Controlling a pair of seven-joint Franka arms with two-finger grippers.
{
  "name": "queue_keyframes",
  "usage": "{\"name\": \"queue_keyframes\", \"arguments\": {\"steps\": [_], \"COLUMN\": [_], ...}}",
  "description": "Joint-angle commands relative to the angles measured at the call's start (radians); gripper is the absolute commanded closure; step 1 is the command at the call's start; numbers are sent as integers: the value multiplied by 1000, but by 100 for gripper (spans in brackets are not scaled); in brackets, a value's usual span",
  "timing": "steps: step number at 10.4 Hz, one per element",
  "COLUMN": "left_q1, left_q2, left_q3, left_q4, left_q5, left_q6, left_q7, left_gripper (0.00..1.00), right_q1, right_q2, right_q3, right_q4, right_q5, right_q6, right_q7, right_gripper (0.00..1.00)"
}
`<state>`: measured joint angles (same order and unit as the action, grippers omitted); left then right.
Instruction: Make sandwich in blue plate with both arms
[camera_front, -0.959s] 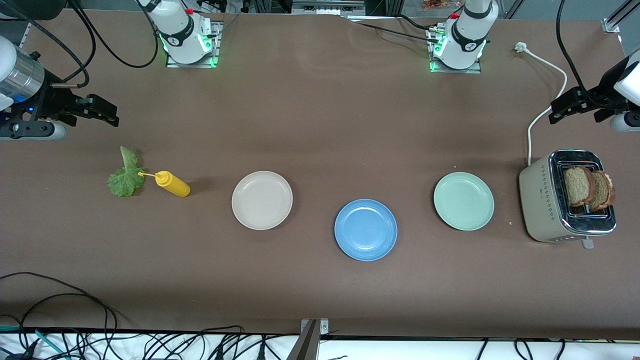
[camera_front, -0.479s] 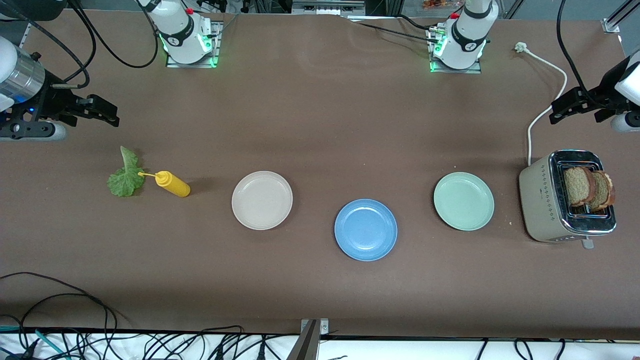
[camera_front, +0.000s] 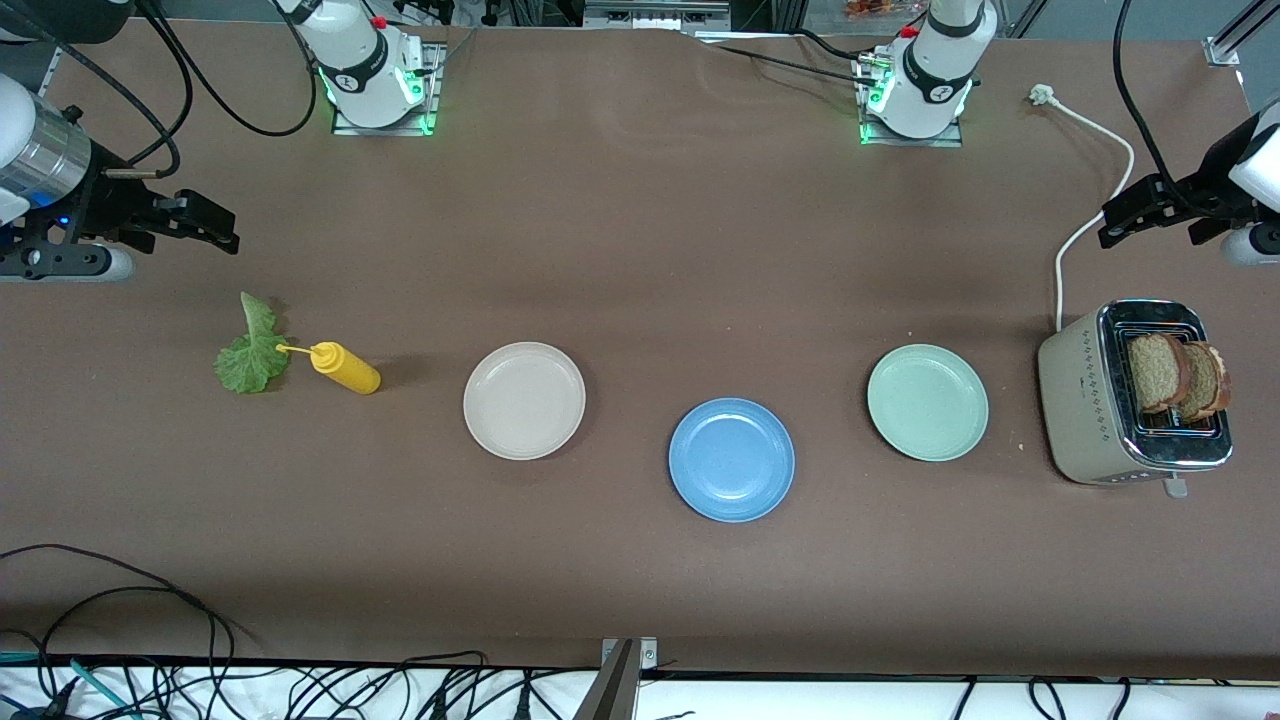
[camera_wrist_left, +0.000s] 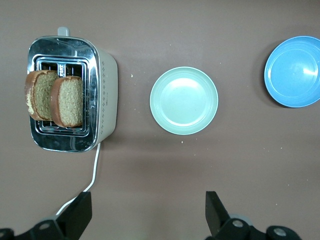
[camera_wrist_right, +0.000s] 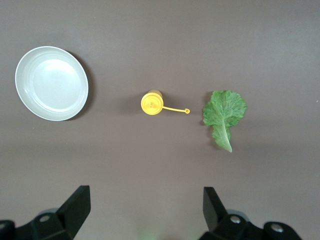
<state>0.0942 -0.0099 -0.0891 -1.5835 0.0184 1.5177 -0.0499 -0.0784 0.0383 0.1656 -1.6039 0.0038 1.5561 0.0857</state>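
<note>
the left pincer (camera_front: 1115, 225) hangs in the air at the left arm's end of the brown surface (camera_front: 640, 250), its fingers (camera_wrist_left: 80, 212) spread wide with nothing between them; just below it on the surface stands the toaster (camera_front: 1135, 395), with two brown bread slices (camera_front: 1178, 375) upright in its slots, and the toaster's white cord (camera_front: 1090, 215) runs along the surface under the pincer; from this pincer toward the middle of the surface lie first the mint-green plate (camera_front: 927, 402) and then the blue plate (camera_front: 731, 460), which is bare and sits nearer the front camera than the other plates.

the right pincer (camera_front: 222, 232) hangs in the air at the right arm's end of the surface, its fingers (camera_wrist_right: 75, 205) also wide apart and holding nothing; close below it lies the lettuce leaf (camera_front: 250, 350), flat on the surface, with the yellow squeeze bottle (camera_front: 345, 367) standing just beside it, the bottle's open cap tether reaching toward the leaf; the beige plate (camera_front: 524, 400) comes next from this pincer toward the middle, well apart from the bottle and empty; the blue plate lies between the beige and mint-green plates, touching neither; the bread, the leaf and the blue plate are all apart from one another.
</note>
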Motion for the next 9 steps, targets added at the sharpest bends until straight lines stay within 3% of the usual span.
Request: {"name": "queue_keyframes", "arguments": {"steps": [1, 9], "left_q1": [2, 32], "left_q2": [10, 24], "left_q3": [-6, -3], "left_q4": [28, 28], "left_q5": [32, 17], "left_q6": [-24, -21], "left_q7": [-4, 12], "left_gripper": [0, 0], "right_q1": [2, 0], "right_q2": [15, 15], "right_q3": [3, 3], "right_q4": [35, 35], "right_q5": [-2, -2], "right_q6": [-28, -28], "right_q7": [2, 2], "right_gripper": [0, 0]}}
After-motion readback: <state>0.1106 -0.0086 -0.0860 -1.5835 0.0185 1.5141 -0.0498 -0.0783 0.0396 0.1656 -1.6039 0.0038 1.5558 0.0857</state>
